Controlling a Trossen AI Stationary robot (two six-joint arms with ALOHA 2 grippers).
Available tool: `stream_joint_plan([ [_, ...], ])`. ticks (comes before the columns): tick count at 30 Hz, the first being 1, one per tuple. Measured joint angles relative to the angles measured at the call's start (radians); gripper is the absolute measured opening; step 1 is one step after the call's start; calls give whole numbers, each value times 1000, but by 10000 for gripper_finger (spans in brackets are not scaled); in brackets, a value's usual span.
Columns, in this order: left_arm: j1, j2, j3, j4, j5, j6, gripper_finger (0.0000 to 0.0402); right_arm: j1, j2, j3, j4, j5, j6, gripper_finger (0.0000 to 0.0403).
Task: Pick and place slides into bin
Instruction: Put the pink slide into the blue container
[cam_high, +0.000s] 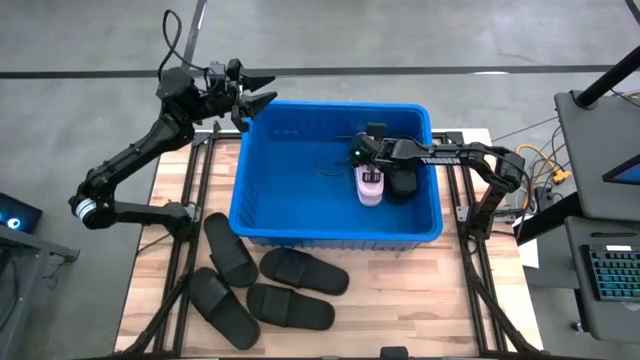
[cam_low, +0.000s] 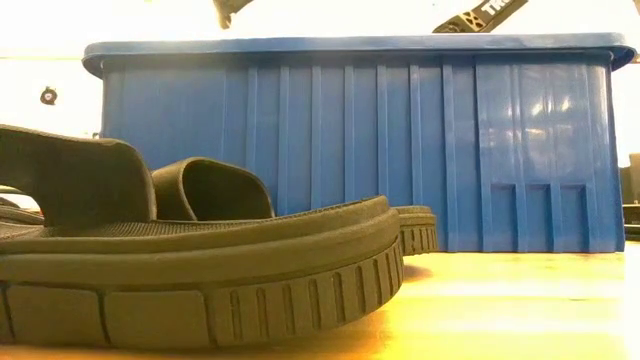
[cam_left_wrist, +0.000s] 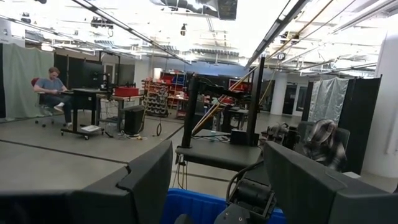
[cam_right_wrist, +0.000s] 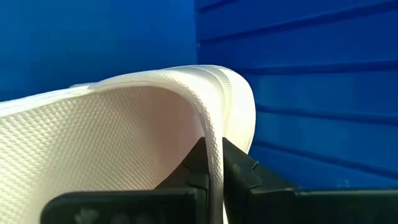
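Pinching a pale pink slide's (cam_right_wrist: 124, 130) pebbled strap, right gripper (cam_high: 372, 172) hangs inside the ribbed blue bin (cam_high: 255, 190); left gripper (cam_high: 262, 98) open above its rim.

A large open robotics lab or industrial workshop: exposed ceiling ducts (cam_left_wrist: 205, 7) and strip lights, grey concrete floor (cam_left_wrist: 56, 155), curtained bays, wheeled workbenches (cam_left_wrist: 93, 109), shelving with red bins (cam_left_wrist: 163, 90), and a person (cam_left_wrist: 55, 90) seated at a desk.
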Motion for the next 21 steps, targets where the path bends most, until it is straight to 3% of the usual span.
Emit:
stream_joint_plan([
  [7, 0, 0, 0, 0, 0, 0, 238, -2, 3, -2, -9, -9, 3, 59],
  [21, 0, 0, 0, 0, 0, -2, 238, -2, 4, 88, -186, -90, 157, 220],
])
